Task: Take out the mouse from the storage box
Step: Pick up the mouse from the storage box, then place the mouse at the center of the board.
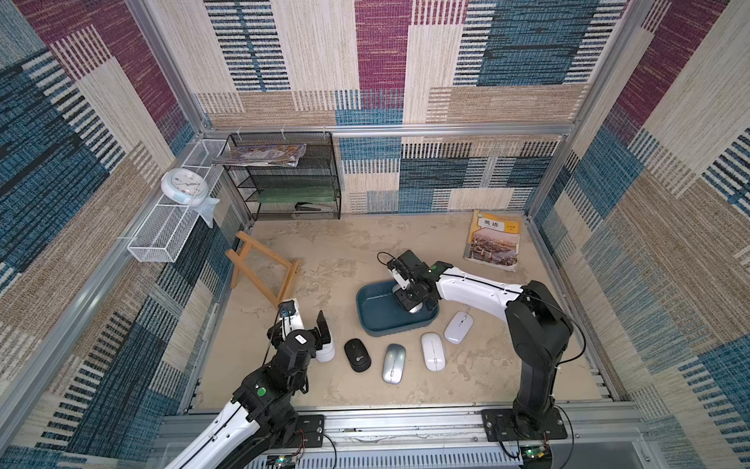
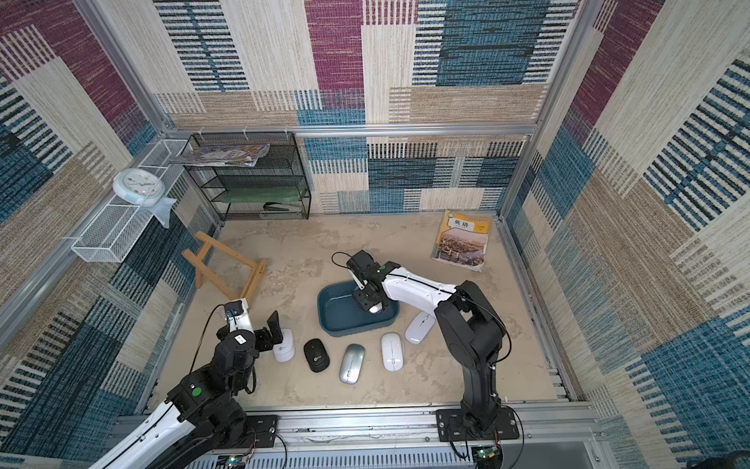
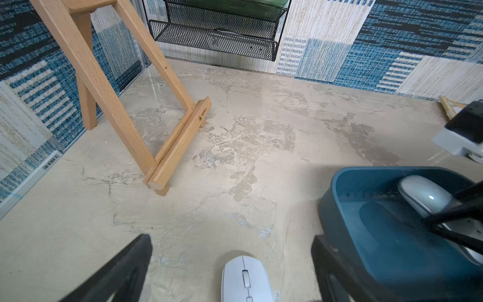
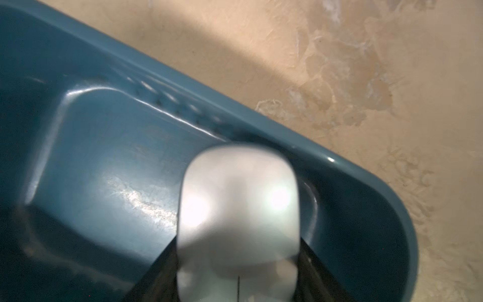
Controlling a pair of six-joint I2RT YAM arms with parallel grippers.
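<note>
Pinching mouse (image 4: 237, 209) between jaws, right tool (image 1: 412, 304) inside storage box (image 4: 104, 157).

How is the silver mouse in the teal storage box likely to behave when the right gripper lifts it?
The silver mouse looks glossy and rounded, so it may slip between the right gripper's closed jaws. Its shell seems rigid, unlikely to flex. The storage box is shallow, so its rim probably won't catch it.

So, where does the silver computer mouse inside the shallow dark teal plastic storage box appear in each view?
Top view: silver mouse under the right gripper, inside the dark teal storage box.
Top view: mouse, same spot.
Left wrist: mouse inside the box.
Right wrist: mouse close up, between fingers.
Shared landmark: box rim.
</note>
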